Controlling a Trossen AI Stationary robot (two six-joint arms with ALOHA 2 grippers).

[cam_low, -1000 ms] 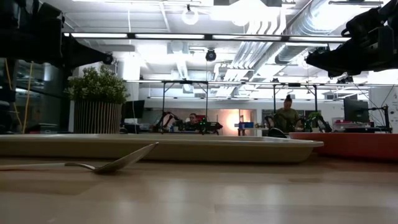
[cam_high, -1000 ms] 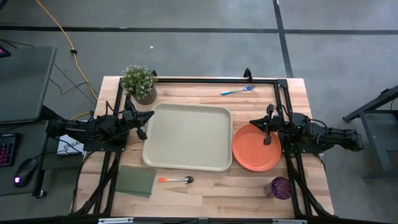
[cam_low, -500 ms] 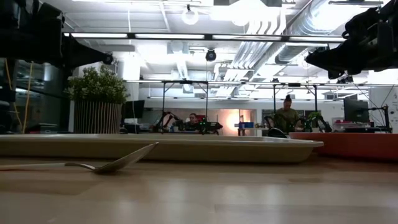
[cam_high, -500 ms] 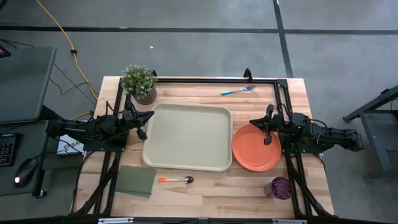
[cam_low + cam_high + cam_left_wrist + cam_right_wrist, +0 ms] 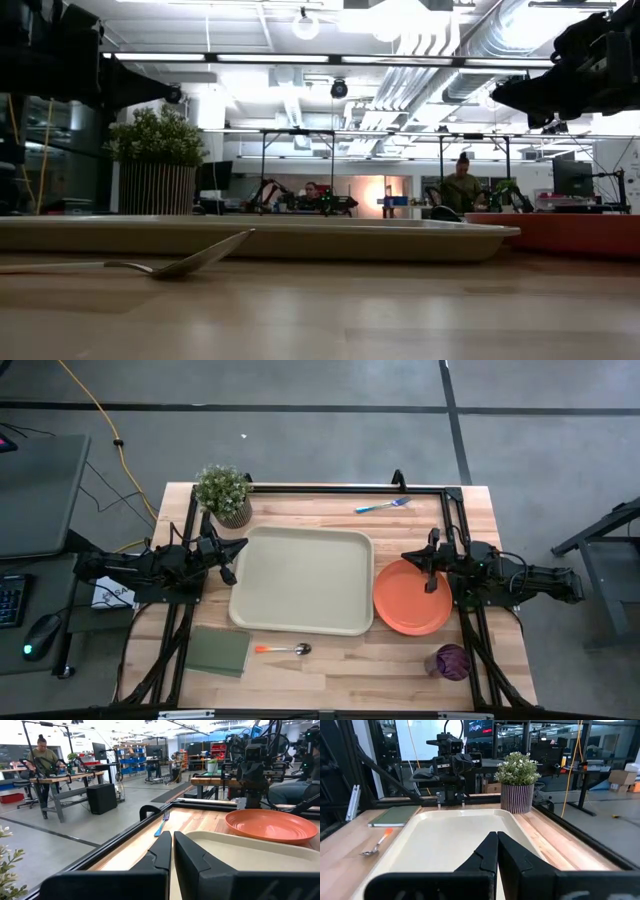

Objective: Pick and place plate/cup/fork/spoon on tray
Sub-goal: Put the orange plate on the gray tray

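Nothing on cream tray [image 5: 300, 580] yet; both grippers, left [image 5: 232, 550] and right [image 5: 412, 557], pinched closed, holding nothing; orange plate [image 5: 411, 598] likely light, stiff, slick, best nipped at raised rim.

On the table [image 5: 330, 660] we count one tray [image 5: 302, 580], one plate [image 5: 411, 599], one cup [image 5: 451, 661], one fork [image 5: 382, 506] and one spoon [image 5: 283, 649]. We also count one potted plant [image 5: 224, 493] and one green pad [image 5: 218, 651]. Two arms flank the tray, each with two fingers.

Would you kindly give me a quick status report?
Left gripper and right gripper shut, empty, flanking tray. Tray bare; plate beside it. Nothing in the way.
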